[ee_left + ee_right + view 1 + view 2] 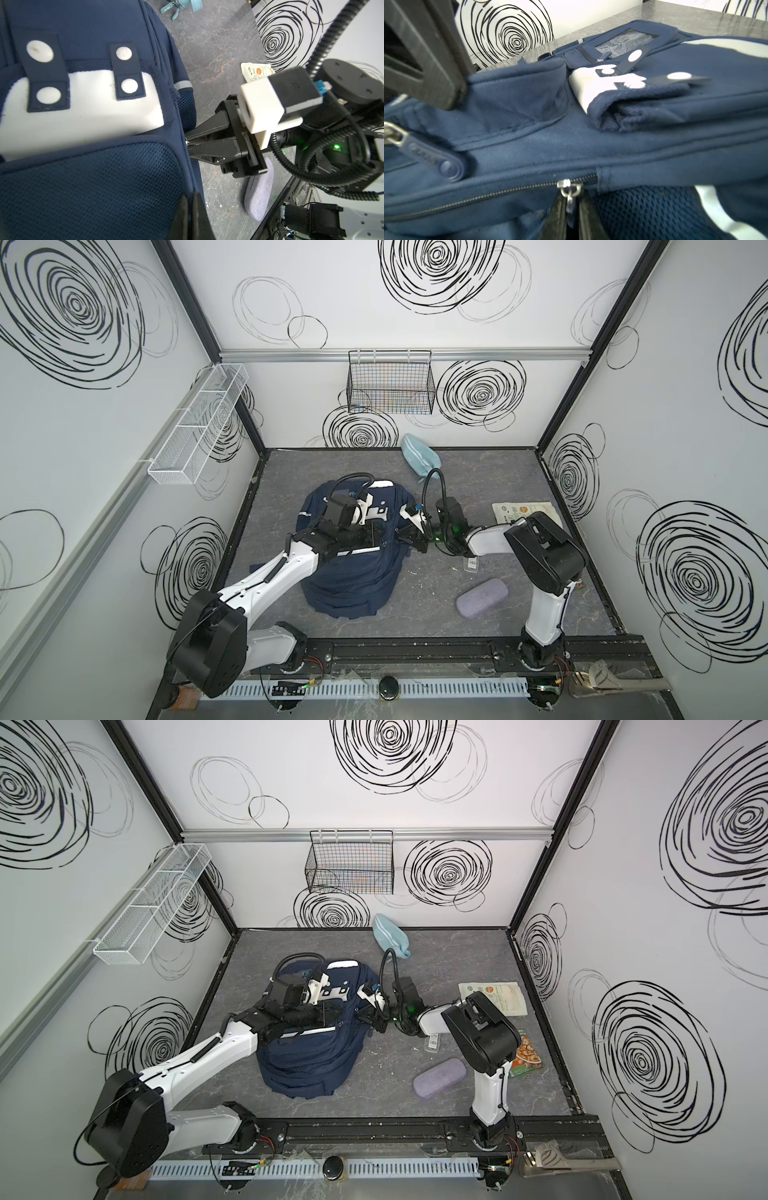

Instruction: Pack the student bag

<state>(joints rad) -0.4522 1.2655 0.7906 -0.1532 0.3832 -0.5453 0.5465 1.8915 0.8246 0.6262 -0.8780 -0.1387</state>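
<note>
On the grey desk [519,614], left of middle in both top views, the student bag [353,580] lies flat with its front pockets upward. Over the edge of its front mesh pocket the left fingers [200,220] are pressed together, whether on a fold of fabric I cannot tell, while the right fingers [556,220] stand nearly closed around the zipper pull [569,193] at the bag's edge. Soft, limp and bulky, the bag would likely sag or slide if tugged, so the small stiff pull looks like the soundest hold, with the cloth pinned against it.
</note>
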